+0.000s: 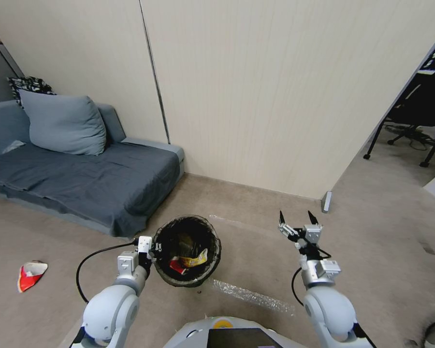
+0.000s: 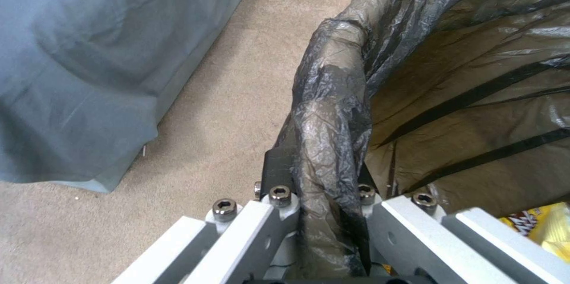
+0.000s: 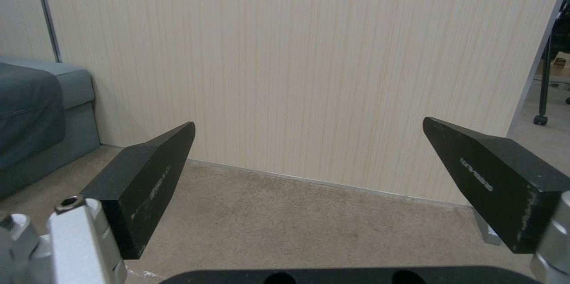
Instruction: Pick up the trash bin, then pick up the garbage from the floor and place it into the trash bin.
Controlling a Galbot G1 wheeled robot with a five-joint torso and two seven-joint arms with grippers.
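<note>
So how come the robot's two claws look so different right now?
The left gripper is shut on the bagged rim of the trash bin, while the right gripper is wide open and holds nothing. The left gripper sits beside the sofa; the right gripper is out over bare carpet, pointing toward the wall. Both have dark fingers on silver mounts.
</note>
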